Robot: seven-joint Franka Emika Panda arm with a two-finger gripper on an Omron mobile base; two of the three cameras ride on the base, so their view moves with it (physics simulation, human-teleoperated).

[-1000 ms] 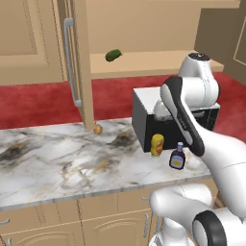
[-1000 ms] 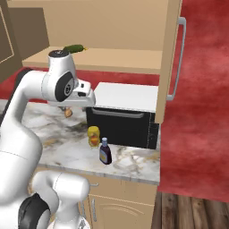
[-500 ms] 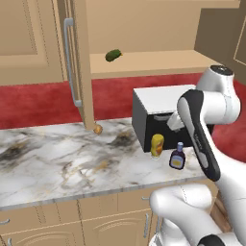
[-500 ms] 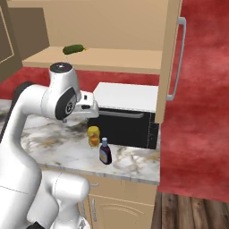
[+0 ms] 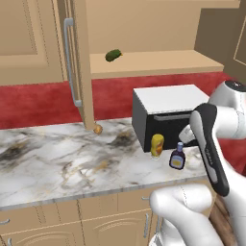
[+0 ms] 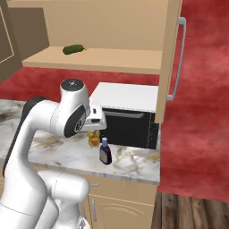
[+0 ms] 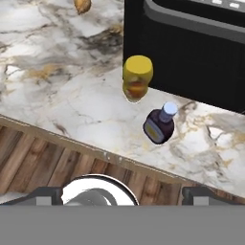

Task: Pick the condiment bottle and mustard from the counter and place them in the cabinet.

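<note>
The condiment bottle, dark with a blue-grey cap, stands on the marble counter near its front edge. Just behind it, against the microwave's front, stands the yellow mustard. My gripper hangs above both, on the floor side of them, open with nothing between its fingers. The cabinet is above the counter, its door swung open.
A black-and-white microwave stands right behind the bottles. A green pickle-like thing lies on the cabinet shelf. A small orange-brown thing sits on the counter beneath the door.
My arm has swung to the right and lower, bringing the hand over the two bottles. The fingers have spread slightly. Both bottles stand where they were.
</note>
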